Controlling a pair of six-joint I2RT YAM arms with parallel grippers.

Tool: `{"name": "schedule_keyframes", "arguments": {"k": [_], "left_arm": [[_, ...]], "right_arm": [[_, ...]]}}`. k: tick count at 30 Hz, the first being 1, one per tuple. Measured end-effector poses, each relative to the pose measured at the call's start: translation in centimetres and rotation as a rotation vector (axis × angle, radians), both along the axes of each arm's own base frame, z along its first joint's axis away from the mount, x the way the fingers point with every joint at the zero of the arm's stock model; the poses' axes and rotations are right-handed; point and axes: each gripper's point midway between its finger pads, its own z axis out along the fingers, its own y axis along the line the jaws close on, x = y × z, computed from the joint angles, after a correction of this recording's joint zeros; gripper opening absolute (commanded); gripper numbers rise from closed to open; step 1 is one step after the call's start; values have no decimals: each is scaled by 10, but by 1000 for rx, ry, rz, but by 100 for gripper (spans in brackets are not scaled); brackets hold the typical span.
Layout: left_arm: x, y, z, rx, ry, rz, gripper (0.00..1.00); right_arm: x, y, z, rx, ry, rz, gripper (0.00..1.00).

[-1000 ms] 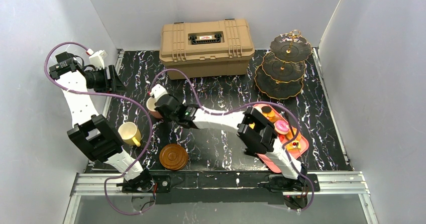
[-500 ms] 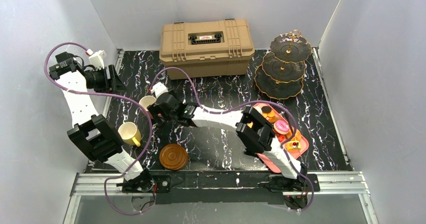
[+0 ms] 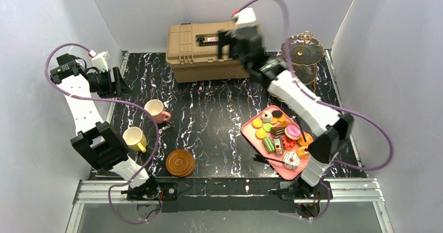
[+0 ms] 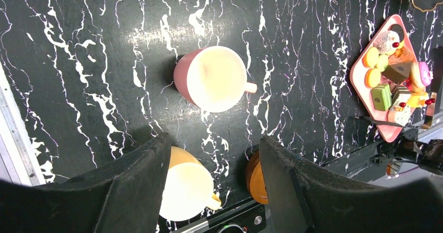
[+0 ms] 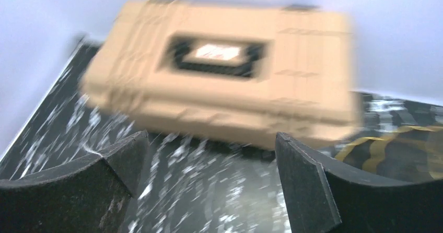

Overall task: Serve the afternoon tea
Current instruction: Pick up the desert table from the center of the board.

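Observation:
A pink cup (image 3: 155, 110) stands upright on the black marble table, free of both grippers; in the left wrist view the pink cup (image 4: 217, 79) lies far below the camera. A yellow cup (image 3: 135, 138) and a round brown saucer (image 3: 181, 162) sit near the front left. My left gripper (image 3: 116, 82) hovers high at the left, open and empty (image 4: 214, 141). My right gripper (image 3: 230, 42) is raised at the back over the toolbox, open and empty (image 5: 211, 139). Pastries fill a pink tray (image 3: 249, 134). The right arm partly hides the three-tier stand (image 3: 307, 53).
The tan toolbox (image 3: 201, 53) stands closed at the back centre, blurred in the right wrist view (image 5: 224, 71). Grey walls enclose the table on three sides. The right arm arches from its base past the right side of the tray to the back.
My right gripper opened and let go of the pink cup, then swung up and back to the toolbox. The cup stays on the table. The left arm has not moved.

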Motion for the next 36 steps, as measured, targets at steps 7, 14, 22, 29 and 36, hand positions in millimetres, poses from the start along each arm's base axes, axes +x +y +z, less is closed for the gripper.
{"name": "schedule_keyframes", "arguments": {"k": [7, 14, 22, 29, 36], "left_arm": [[-1, -2, 1, -8, 1, -2, 62], [-1, -2, 2, -13, -2, -3, 62], [0, -2, 5, -17, -12, -2, 62], [0, -2, 5, -17, -13, -2, 62], [0, -2, 5, -18, -13, -1, 62]], "right_arm": [[68, -197, 52, 12, -71, -424, 98], [84, -270, 2, -54, 40, -541, 97], [74, -310, -41, -77, 132, -591, 90], [80, -316, -53, -69, 69, -581, 76], [91, -320, -43, -78, -11, -579, 63]]}}
